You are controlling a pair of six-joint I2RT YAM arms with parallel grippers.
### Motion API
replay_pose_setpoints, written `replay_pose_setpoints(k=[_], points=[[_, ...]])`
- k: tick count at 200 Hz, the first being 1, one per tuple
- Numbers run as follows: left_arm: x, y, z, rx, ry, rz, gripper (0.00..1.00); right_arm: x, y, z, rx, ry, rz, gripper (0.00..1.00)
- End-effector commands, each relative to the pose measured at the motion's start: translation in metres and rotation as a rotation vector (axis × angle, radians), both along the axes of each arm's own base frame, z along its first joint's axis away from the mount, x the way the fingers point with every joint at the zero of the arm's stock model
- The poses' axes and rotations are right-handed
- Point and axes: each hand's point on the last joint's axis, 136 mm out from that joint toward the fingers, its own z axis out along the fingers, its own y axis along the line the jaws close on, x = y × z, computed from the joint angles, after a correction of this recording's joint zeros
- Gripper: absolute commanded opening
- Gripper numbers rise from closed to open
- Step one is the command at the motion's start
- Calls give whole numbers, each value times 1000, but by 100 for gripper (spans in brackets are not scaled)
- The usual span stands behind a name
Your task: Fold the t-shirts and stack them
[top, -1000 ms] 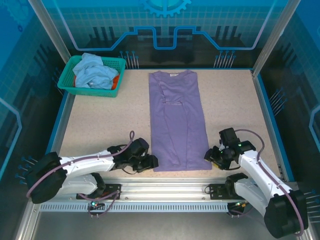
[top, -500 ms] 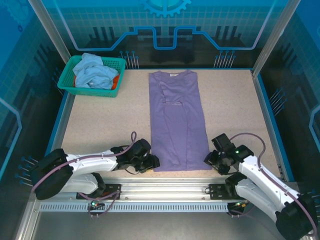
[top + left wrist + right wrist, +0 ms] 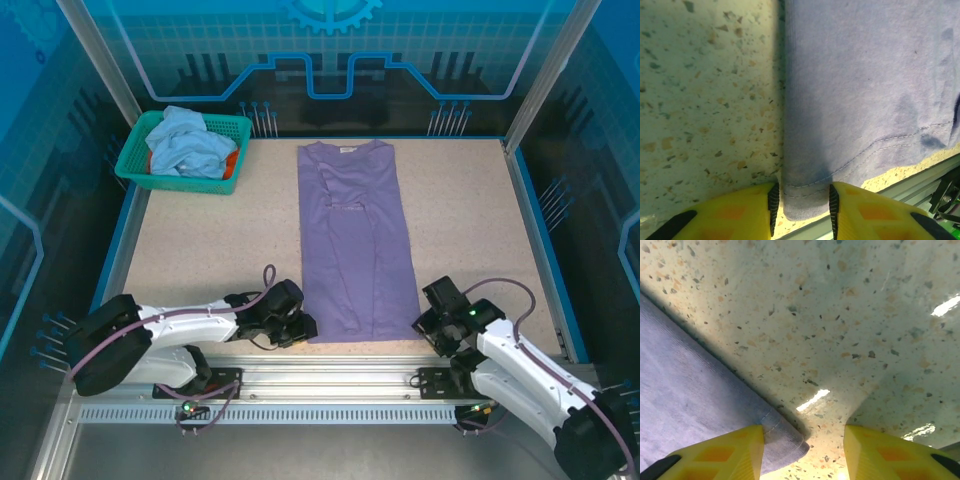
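Top view even, sharp, blue cast. Right wrist: glare streaks on table (image 3: 865, 315). Left wrist: soft shadow along lavender t-shirt (image 3: 865, 75) edge.

Overhead view. Speckled beige table (image 3: 200, 250), bordered by a blue edging (image 3: 125, 240). Teal plastic mesh basket (image 3: 175, 184), standing at the far left corner of the table. Aluminium rail (image 3: 330, 385) along the near edge, with a slotted strip (image 3: 300, 412) just in front of it. Two slanted metal frame posts (image 3: 100, 60), (image 3: 545, 70) flank a blue back panel bearing a gear graphic (image 3: 330, 15). Wrist views: the same speckled table surface (image 3: 705, 100), (image 3: 865, 315), with bright glare spots on the right.
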Motion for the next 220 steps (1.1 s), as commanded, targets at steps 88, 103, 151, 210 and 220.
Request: replay_pose_setpoints(k=[88, 103, 151, 210, 220], points=[[5, 0, -11, 64, -12, -16, 25, 14, 7, -9, 33, -97, 13, 26], [7, 0, -10, 76, -20, -22, 22, 17, 7, -6, 20, -102, 33, 23], [10, 6, -10, 113, -38, -26, 18, 26, 13, 4, 1, -114, 102, 29], [9, 6, -11, 117, -41, -42, 24, 22, 17, 8, -6, -114, 137, 34], [9, 6, -11, 120, -42, -43, 24, 20, 17, 11, -14, -114, 142, 34]])
